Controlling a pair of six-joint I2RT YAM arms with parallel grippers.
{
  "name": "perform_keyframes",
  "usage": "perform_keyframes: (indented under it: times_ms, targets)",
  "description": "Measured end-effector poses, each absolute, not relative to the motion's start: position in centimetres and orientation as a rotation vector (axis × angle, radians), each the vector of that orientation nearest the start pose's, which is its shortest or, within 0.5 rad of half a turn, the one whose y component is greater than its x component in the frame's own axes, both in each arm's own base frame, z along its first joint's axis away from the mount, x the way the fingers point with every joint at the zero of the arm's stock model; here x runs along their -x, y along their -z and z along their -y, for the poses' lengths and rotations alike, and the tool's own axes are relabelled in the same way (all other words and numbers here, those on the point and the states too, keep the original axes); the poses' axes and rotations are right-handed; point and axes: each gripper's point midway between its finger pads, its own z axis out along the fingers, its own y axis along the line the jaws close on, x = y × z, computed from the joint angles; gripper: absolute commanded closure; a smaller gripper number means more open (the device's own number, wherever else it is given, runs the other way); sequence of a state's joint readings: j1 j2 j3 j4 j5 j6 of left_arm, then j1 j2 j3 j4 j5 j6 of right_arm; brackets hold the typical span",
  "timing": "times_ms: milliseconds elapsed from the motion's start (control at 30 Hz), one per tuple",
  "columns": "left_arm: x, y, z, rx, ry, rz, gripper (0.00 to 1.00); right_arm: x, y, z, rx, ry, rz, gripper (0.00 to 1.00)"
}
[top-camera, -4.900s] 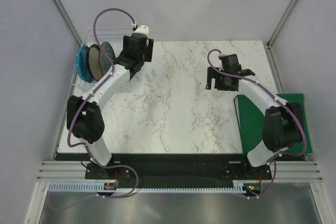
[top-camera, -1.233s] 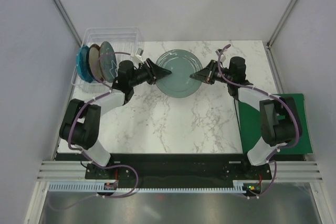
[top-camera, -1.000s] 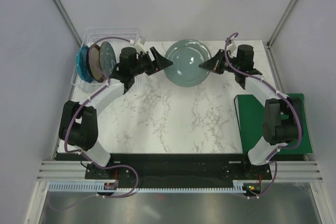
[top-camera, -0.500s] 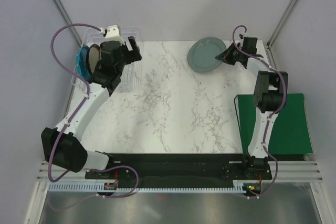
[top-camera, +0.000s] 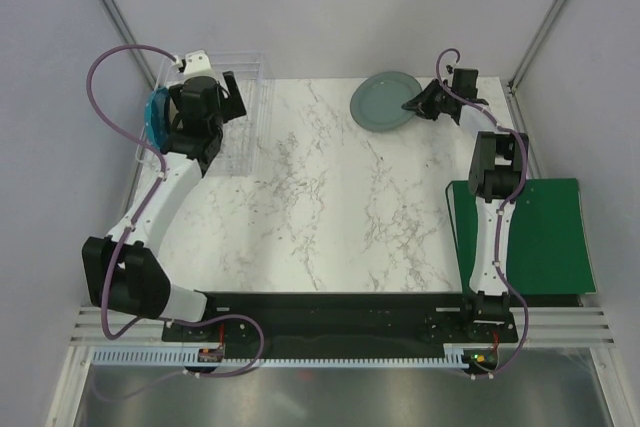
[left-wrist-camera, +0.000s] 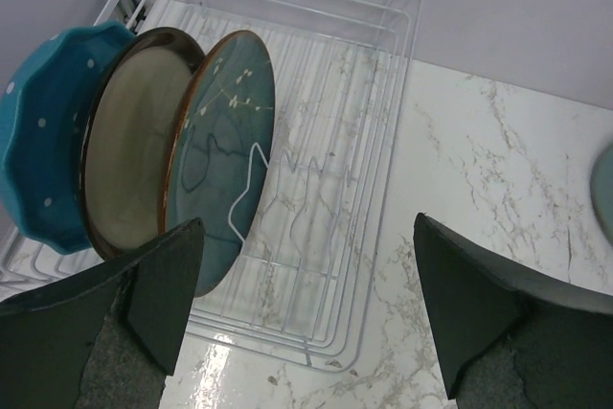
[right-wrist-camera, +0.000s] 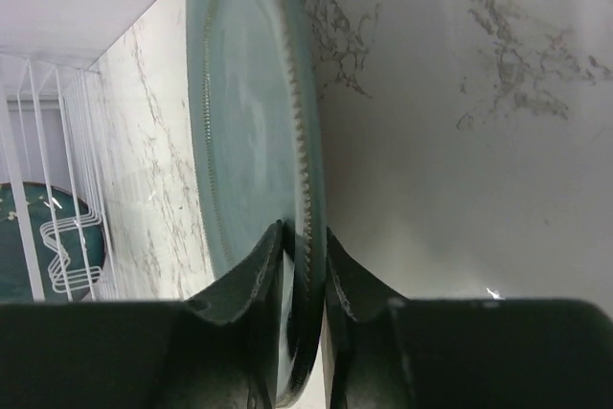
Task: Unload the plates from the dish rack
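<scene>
Top external view: the dull grey-green round plate [top-camera: 383, 115] has moved far right, clenched in the right gripper [right-wrist-camera: 302, 237]; the released left gripper [left-wrist-camera: 308, 275] is back over the clear dish rack [left-wrist-camera: 326, 198], seemingly three plates [left-wrist-camera: 215, 150] left.

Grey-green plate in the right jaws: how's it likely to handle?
Probably rigid: the grey-green plate shows no sag though pinched at one rim spot. Its glossy glaze looks slippery, so it may pivot. Looks ceramic, likely breakable if dropped.
</scene>
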State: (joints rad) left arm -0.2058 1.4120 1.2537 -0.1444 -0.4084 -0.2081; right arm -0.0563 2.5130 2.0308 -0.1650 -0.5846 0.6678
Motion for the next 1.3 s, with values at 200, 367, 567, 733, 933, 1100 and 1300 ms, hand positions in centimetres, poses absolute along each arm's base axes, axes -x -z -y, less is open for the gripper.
perform_keyframes:
  times_ms: [200,367,567,733,933,1100,1300]
  targets:
    - [-44.7,-27.7,1.4,0.307,-0.14,-1.851,0.04,-62.5,-5.2,-8.3,-0.486,-0.968,-2.242,0.25]
    - [-44.6,-27.4,0.4,0.317,-0.172,-1.862,0.03,-62.6,-5.5,-8.2,-0.464,-0.955,-2.241,0.02]
    - [-45.5,-24.8,-2.2,0.347,-0.317,-1.911,0.03,-62.2,-5.6,-7.0,-0.434,-0.759,-2.276,0.02]
    - [-46.6,-21.4,-4.4,0.356,-0.459,-1.968,0.04,-59.9,-7.3,-5.8,-0.405,-0.584,-2.308,0.02]
    - [-47.7,-20.3,-6.1,0.372,-0.517,-1.966,0.17,-57.8,-12.3,-5.4,-0.341,-0.514,-2.256,0.02]
    - [-48.9,-19.6,-6.8,0.376,-0.533,-1.967,0.33,-55.4,-14.7,-5.4,-0.317,-0.5,-2.231,0.02]
    - [-49.5,-17.7,-6.8,0.365,-0.546,-1.999,0.97,-53.2,-17.0,-5.4,-0.301,-0.497,-2.204,0.02]
